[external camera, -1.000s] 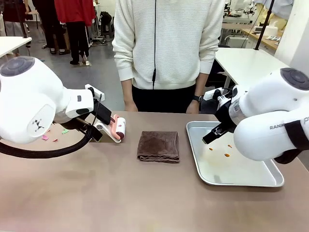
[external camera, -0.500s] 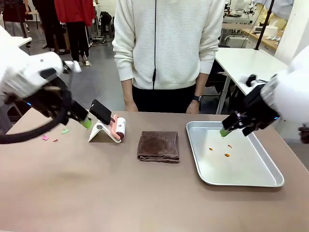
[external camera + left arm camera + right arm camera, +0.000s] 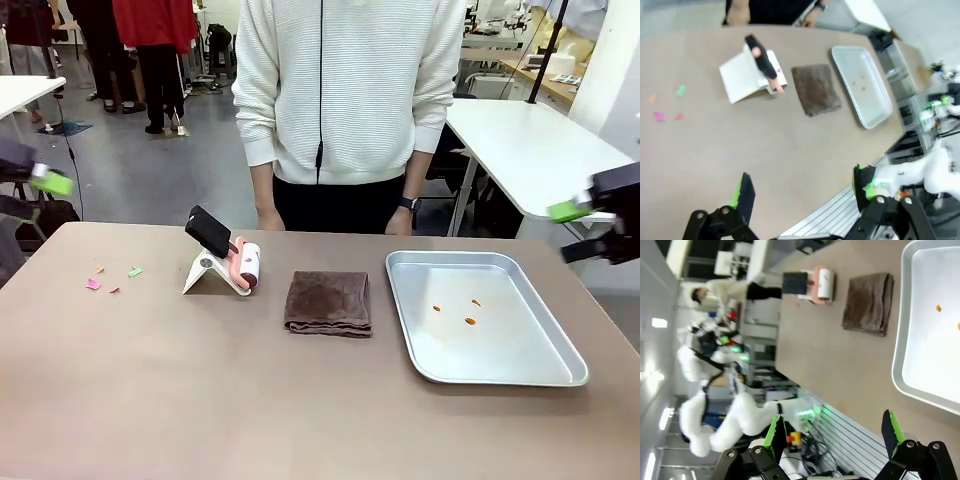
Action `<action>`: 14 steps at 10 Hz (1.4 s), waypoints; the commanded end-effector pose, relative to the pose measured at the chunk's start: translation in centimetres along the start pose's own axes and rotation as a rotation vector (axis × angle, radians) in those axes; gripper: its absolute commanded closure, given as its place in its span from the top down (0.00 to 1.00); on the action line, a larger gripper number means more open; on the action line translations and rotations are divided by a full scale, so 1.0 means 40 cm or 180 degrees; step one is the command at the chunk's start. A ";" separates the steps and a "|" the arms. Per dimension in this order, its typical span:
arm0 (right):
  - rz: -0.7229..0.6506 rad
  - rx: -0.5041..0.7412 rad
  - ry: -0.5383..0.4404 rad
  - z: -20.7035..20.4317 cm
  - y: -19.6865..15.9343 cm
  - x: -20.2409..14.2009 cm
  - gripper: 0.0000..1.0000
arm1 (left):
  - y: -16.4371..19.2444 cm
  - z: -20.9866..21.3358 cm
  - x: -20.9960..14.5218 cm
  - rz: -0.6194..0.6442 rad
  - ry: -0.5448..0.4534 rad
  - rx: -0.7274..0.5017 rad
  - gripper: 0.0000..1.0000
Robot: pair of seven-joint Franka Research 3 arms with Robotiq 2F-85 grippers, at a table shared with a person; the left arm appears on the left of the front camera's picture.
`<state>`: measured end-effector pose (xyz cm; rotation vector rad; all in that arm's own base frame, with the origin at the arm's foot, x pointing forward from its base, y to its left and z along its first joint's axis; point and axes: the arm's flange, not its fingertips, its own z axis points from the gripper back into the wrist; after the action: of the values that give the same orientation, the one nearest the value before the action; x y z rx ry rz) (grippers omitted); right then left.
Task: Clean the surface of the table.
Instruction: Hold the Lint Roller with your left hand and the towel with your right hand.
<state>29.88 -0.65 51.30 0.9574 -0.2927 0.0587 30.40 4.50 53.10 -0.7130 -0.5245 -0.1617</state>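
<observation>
with the front view read as a clock and the person at 12, the surface (image 3: 200,400) runs its long axis from 9 to 3. the left fingers (image 3: 50,183) hang high off its 9 o'clock end and the right fingers (image 3: 572,211) high off its 3 o'clock end. the surface therefore lies below and inward of both, and neither touches it. each wrist view shows its own fingers spread wide apart with nothing between them, looking down on the surface from well above. what needs cleaning, as i judge it, is the few coloured scraps (image 3: 134,271) at about 10, well apart from the other things and nearer the left arm. the roller (image 3: 248,265) leans on its stand at 11, just beside the folded cloth (image 3: 328,302) near 12. the tray (image 3: 500,372), with a few orange crumbs (image 3: 470,321) in it, sits at 3, nearer the right arm. no tool is in hand, so the job looks to be at its start. the likely next move is both arms drawing further up and outward, leaving the roller and the cloth in place
</observation>
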 end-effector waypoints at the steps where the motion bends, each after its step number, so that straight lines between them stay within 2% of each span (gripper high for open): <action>1: -0.0167 0.0291 -0.0203 0.058 -0.094 -0.051 1.00 | 0.131 0.010 -0.149 0.0288 -0.0185 -0.0339 1.00; 3: -0.0490 0.0572 -0.0441 0.143 -0.201 -0.049 1.00 | 0.207 0.024 -0.222 0.0679 -0.0533 -0.0691 1.00; 6: -0.0910 0.0922 -0.0816 0.226 -0.359 -0.063 1.00 | 0.242 -0.054 -0.306 0.1115 -0.0866 -0.0997 1.00; 7: -0.1052 0.0988 -0.0889 0.239 -0.401 -0.068 1.00 | 0.244 -0.081 -0.332 0.1252 -0.0945 -0.1071 1.00; 9: -0.1155 0.0929 -0.1057 0.242 -0.439 -0.069 1.00 | 0.190 -0.146 -0.331 0.1498 -0.0986 -0.1026 1.00; 10: -0.1175 0.0898 -0.0913 0.239 -0.415 -0.097 1.00 | 0.169 -0.158 -0.320 0.1539 -0.0963 -0.0902 1.00; 11: -0.1175 0.0898 -0.0913 0.239 -0.415 -0.097 1.00 | 0.371 0.035 -0.104 0.1481 -0.0909 -0.1063 1.00; 14: -0.1175 0.0898 -0.0913 0.239 -0.415 -0.097 1.00 | 0.371 0.035 -0.104 0.1481 -0.0909 -0.1063 1.00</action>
<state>27.23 -17.65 41.85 1.2761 -0.3525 -0.3990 31.01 16.42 43.32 -1.1770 -0.5803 0.3347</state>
